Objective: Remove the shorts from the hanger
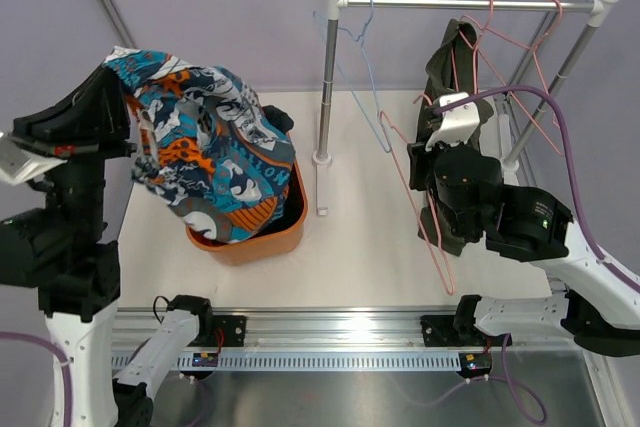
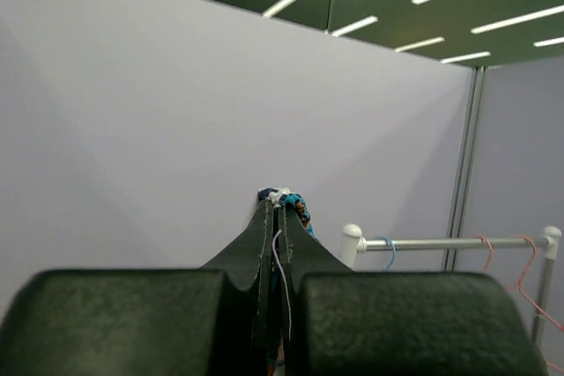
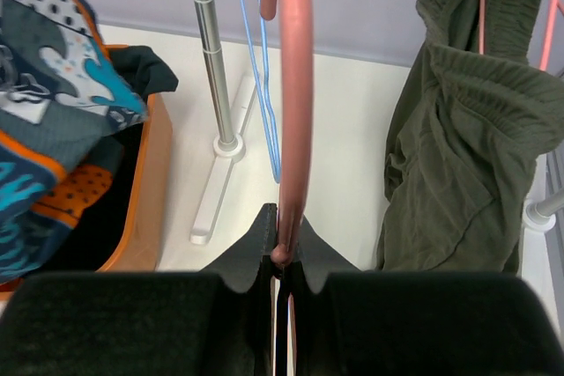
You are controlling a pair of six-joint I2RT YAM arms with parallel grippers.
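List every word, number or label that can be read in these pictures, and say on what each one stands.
Nothing can be read with certainty.
Patterned shorts: white letters in the print, folded and blurred, not readable.
Small tags on the arm bases: too small to read.

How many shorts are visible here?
3: a patterned pair held up over the orange basket; an olive pair hanging on the rack; a dark pair in the basket, where more may be hidden.

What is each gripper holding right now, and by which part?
Left gripper: patterned shorts, pinched by an edge of the fabric. Right gripper: pink hanger, clamped on its wire.
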